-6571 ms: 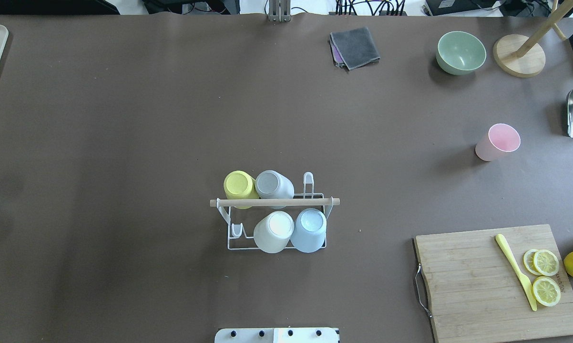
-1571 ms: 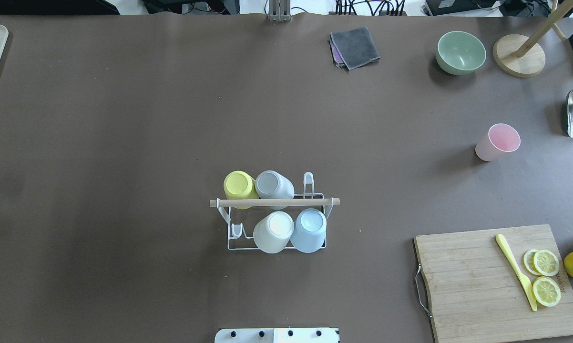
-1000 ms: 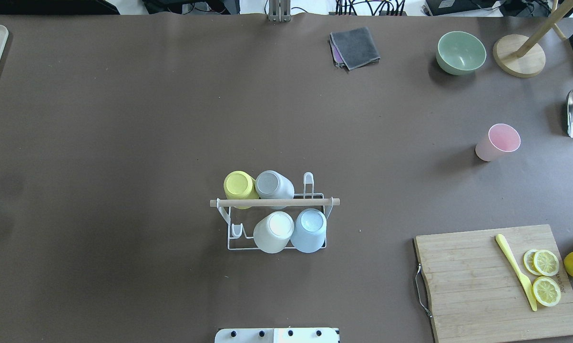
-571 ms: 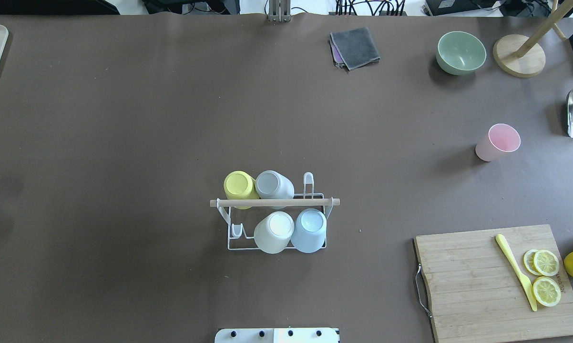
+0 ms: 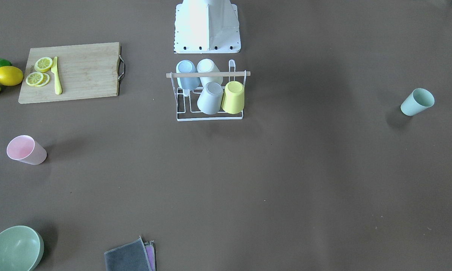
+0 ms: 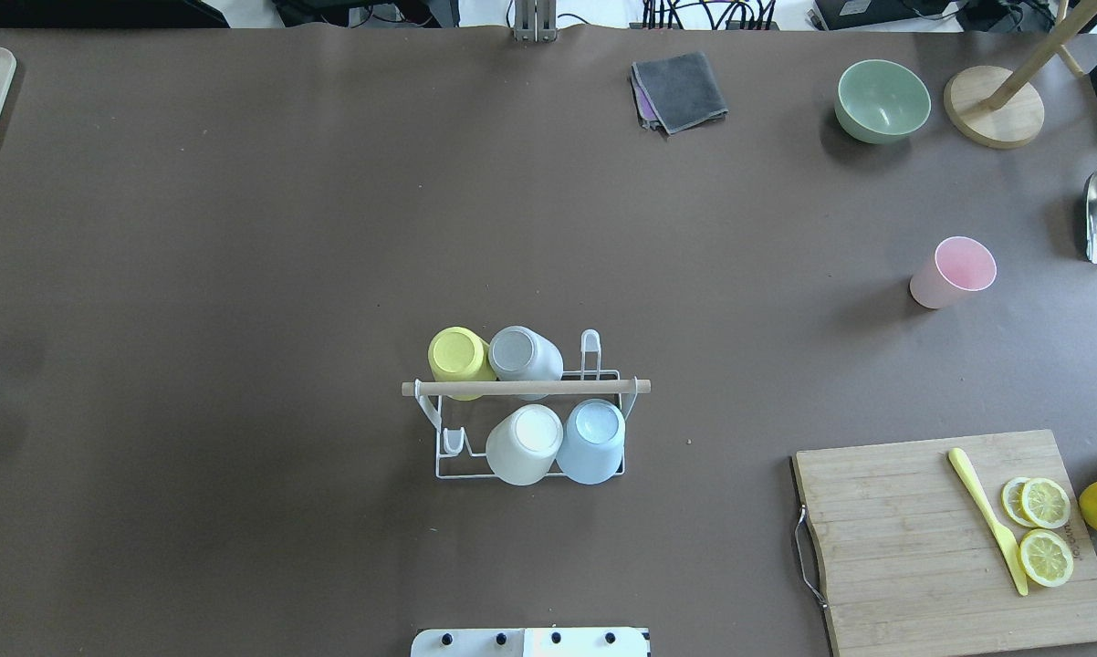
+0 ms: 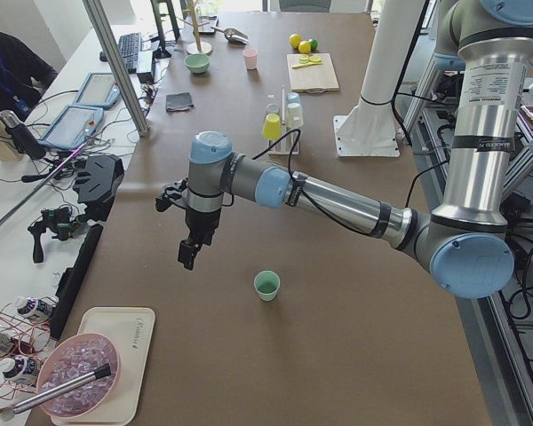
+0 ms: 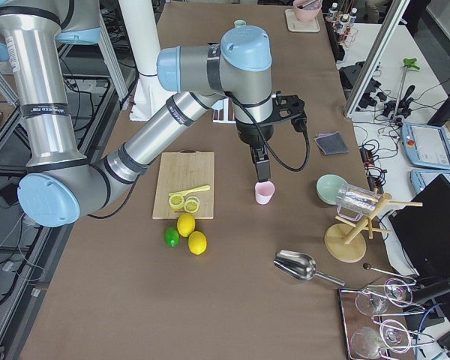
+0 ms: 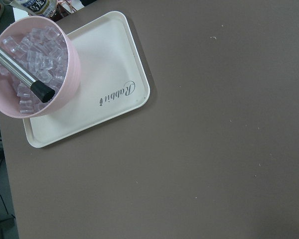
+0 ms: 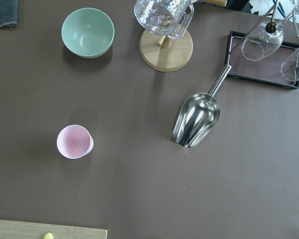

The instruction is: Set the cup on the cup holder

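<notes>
Four racked, two cups loose, nothing gripped yet.
Cup holder (image 6: pixel 526 388) mid-tabletop (image 6: pixel 238 228) carries four upturned cups (image 6: pixel 523 444); two prongs (image 6: pixel 590 342) look free. Pink cup (image 6: pixel 953 272) stands upright on the robot's right, right pincer (image 8: pixel 261 169) high above it and off to one side. Mint cup (image 5: pixel 417 102) far left, left pincer (image 7: pixel 187 255) near, off to one side. Cannot tell whether either pincer is apart or together.

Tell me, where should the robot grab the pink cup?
Probably the rim of the pink cup, coming from straight above, with one finger inside and one outside. It stands upright with its mouth open upward, and nothing stands close beside it, so the way down looks free.
</notes>
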`<state>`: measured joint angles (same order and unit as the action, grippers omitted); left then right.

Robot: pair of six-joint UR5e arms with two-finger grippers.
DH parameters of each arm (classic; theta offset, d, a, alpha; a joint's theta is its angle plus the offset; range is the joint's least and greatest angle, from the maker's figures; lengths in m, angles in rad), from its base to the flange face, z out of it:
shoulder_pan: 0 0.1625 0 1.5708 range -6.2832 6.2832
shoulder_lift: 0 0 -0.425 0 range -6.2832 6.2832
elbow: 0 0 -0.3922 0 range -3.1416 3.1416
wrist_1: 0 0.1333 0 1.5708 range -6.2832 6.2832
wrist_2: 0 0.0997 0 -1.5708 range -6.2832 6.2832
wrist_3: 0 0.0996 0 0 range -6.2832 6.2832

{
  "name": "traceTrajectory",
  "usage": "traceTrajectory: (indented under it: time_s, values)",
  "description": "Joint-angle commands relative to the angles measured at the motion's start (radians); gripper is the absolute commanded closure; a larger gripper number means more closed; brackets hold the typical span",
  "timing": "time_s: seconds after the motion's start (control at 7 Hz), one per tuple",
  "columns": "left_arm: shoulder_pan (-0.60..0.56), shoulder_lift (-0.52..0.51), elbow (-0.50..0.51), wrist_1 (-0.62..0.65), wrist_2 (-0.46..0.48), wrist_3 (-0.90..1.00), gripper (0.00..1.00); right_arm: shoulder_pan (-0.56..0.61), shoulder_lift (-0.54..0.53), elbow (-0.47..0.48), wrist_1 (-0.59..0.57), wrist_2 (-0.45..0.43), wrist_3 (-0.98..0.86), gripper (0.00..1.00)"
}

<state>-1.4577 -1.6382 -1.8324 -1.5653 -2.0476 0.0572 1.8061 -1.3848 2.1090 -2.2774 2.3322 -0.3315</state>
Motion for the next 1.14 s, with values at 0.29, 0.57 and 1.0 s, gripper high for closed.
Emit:
traceTrajectory:
  time_s: [0.29, 0.57, 1.0]
  values:
    - [0.045, 0.021, -0.053, -0.005, 0.026, 0.162, 0.03, -0.054, -0.020, -0.070, -0.005, -0.066, 0.000, 0.00]
    - [0.143, 0.023, -0.064, 0.031, 0.102, 0.161, 0.02, -0.060, -0.046, -0.075, -0.010, -0.066, 0.000, 0.00]
    - [0.362, 0.017, -0.155, 0.279, 0.355, 0.168, 0.02, -0.067, -0.104, -0.178, 0.006, -0.063, -0.006, 0.00]
